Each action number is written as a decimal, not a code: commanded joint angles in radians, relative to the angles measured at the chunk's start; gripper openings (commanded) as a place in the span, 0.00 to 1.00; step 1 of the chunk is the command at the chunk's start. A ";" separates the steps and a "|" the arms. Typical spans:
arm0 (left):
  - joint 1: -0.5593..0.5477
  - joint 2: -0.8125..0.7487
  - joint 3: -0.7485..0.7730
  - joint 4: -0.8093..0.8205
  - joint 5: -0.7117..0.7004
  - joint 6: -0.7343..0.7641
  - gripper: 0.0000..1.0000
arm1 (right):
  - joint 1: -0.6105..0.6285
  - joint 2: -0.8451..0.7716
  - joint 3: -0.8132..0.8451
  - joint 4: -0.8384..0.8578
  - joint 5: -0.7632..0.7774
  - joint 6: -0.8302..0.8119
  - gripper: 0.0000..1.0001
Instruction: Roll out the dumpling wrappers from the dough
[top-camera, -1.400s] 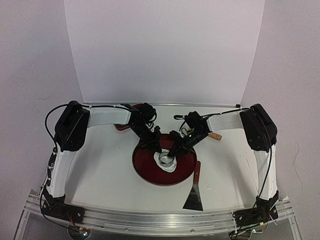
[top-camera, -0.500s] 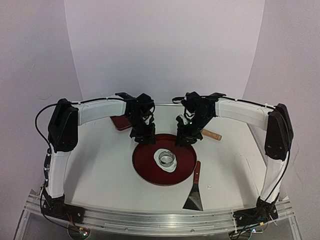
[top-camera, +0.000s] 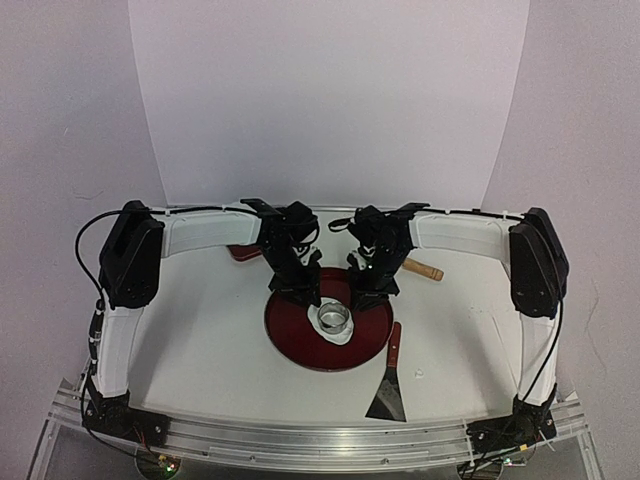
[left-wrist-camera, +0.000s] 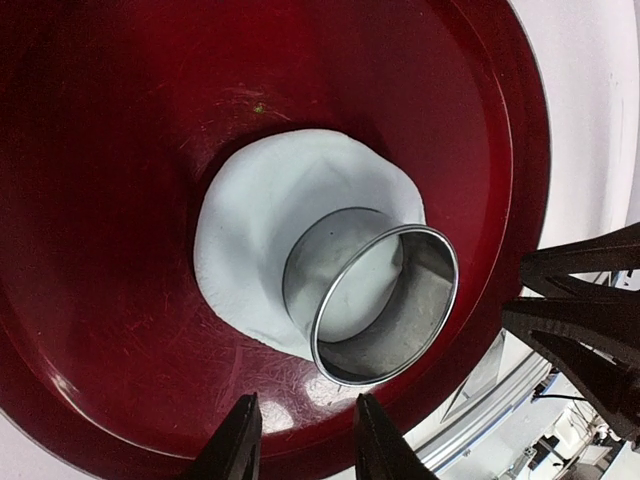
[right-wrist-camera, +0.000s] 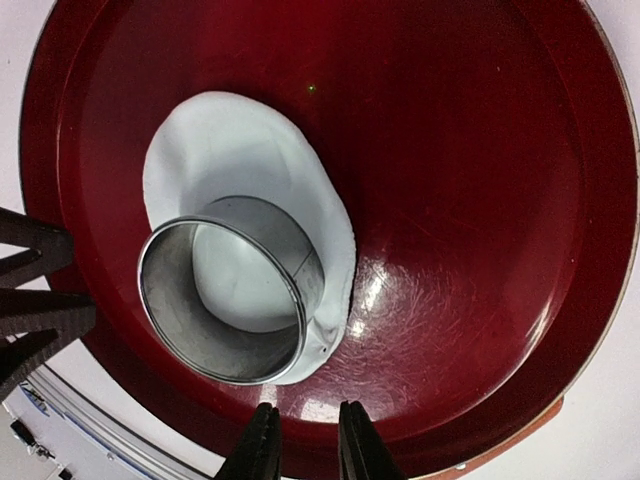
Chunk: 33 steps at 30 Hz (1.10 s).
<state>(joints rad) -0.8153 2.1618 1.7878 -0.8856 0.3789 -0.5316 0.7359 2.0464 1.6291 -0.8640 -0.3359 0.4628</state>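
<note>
1. the dough (left-wrist-camera: 250, 220) is a pale, smooth sheet pressed flat. its outline is uneven and roughly oval, with a soft rounded edge.
2. a shiny metal ring cutter (left-wrist-camera: 330, 255) stands on it, set toward one end of the sheet. we can see more white dough through its open middle.
3. the sheet lies on the floor of the red tray (left-wrist-camera: 110, 140). it sits below and just ahead of both sets of fingertips, between the two grippers and on their side toward the arm bases.
4. the left gripper (left-wrist-camera: 305, 440) hangs over the tray's rim with its fingers apart and nothing between them.
5. the right gripper (right-wrist-camera: 305, 440) hangs beside it. its fingers are parted by a narrower gap and it also holds nothing.
6. half a second ago both wrists were higher and further back. now they are lower and closer together over the tray's far edge.
7. earlier still, the right gripper reached down to the ring cutter, and now it is clear of it.
8. the dough and the cutter lie where they lay before.
</note>
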 joint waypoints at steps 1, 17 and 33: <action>0.002 0.003 -0.003 0.048 0.026 -0.032 0.31 | 0.000 0.001 -0.035 0.106 -0.020 0.048 0.22; -0.002 0.003 -0.029 0.071 0.044 -0.072 0.29 | -0.016 0.001 -0.114 0.241 -0.032 0.173 0.10; -0.005 0.036 0.008 0.054 0.060 -0.057 0.28 | -0.019 0.038 -0.127 0.246 -0.049 0.157 0.10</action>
<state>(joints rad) -0.8158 2.1822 1.7611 -0.8330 0.4267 -0.6014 0.7204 2.0575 1.5139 -0.6277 -0.3920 0.6289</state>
